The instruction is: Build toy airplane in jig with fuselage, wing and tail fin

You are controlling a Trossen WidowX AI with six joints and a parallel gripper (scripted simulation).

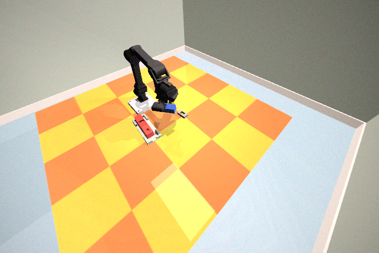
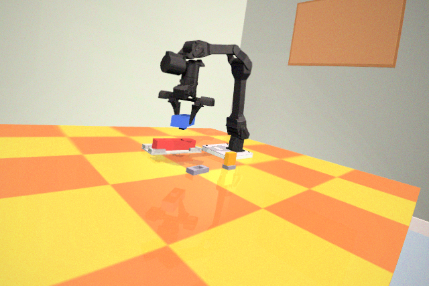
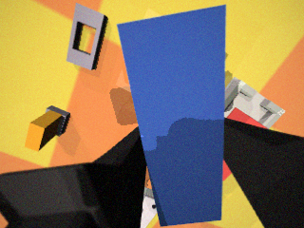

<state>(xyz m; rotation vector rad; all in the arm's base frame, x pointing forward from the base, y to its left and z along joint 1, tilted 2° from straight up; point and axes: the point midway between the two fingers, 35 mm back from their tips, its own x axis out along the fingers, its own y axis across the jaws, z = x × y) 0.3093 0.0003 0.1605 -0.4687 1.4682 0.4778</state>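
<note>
My gripper (image 2: 185, 118) (image 3: 176, 125) is shut on the blue wing (image 1: 170, 108) (image 2: 179, 120) (image 3: 176, 71). It holds the wing in the air, off to one side of the jig, with a small dark tab (image 2: 181, 128) under it. The red fuselage (image 1: 144, 126) (image 2: 169, 144) (image 3: 243, 116) lies in the pale jig (image 1: 148, 141) (image 2: 157, 151) and looks flat. Its top sockets show as dark notches in the top view. The orange tail fin (image 2: 230, 158) (image 3: 35, 135) stands upright on a small grey holder (image 2: 228, 167) (image 3: 61, 123). It is not visible in the top view.
An empty grey rectangular holder (image 1: 183, 116) (image 2: 198, 173) (image 3: 82, 59) lies on the checkered surface near the tail fin's holder. The arm's white base plate (image 1: 134, 106) (image 2: 216, 150) is close to one end of the jig.
</note>
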